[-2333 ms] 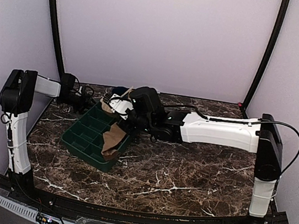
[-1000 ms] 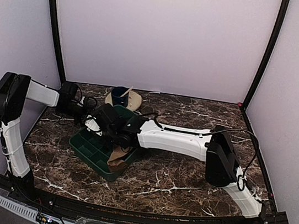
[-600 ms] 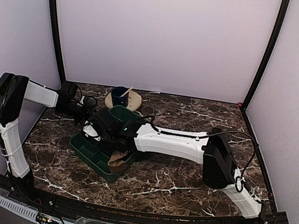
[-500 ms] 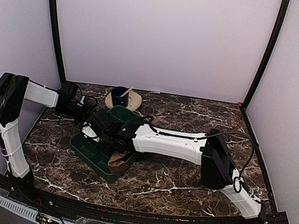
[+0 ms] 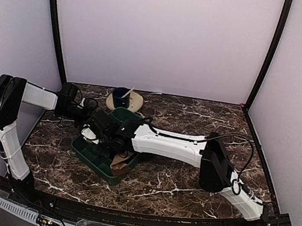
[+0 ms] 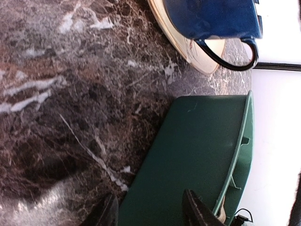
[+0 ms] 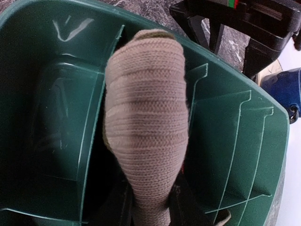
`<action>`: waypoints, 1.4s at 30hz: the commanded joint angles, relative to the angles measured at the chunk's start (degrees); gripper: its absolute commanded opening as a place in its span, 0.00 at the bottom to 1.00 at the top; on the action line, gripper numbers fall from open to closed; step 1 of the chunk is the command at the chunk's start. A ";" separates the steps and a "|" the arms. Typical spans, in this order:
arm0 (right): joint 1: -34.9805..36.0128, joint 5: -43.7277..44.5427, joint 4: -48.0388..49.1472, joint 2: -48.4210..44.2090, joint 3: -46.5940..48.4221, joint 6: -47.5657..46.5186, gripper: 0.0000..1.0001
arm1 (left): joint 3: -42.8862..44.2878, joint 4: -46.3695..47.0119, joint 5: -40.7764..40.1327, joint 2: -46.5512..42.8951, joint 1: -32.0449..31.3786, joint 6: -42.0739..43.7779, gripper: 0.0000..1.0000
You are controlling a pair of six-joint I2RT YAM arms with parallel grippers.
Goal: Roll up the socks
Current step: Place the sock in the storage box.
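A tan rolled sock [image 7: 146,117] is pinched between the fingers of my right gripper [image 7: 151,207], which is shut on it just above the divided compartments of the green tray [image 7: 235,141]. In the top view the right gripper [image 5: 98,132] reaches over the tray's left half and hides that sock. A second tan sock [image 5: 120,162] lies in the tray's near right part. My left gripper [image 6: 150,214] is open and holds nothing. It sits low beside the tray's outer wall [image 6: 197,141], at the tray's far left corner [image 5: 86,116].
A blue cup [image 5: 121,95] stands on a beige saucer [image 5: 135,104] just behind the tray, close to the left gripper. The right arm stretches across the middle of the marble table [image 5: 186,180]. Walls close in on the left, back and right.
The right arm has swung left and come down over the tray with the rolled sock still in its grip. The left arm has shifted only slightly.
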 commanded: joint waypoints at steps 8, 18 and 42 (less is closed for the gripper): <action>-0.95 -5.23 -5.22 1.19 2.08 6.57 0.00 | -4.43 0.36 0.74 -5.70 -1.89 -0.59 0.49; -2.83 -8.26 -10.51 1.50 4.85 11.75 0.00 | -5.34 0.09 0.98 -7.16 -2.18 -0.31 0.49; -4.81 -13.55 -16.38 5.55 9.96 17.39 0.05 | -6.53 0.89 1.80 -8.58 -3.02 -1.00 0.49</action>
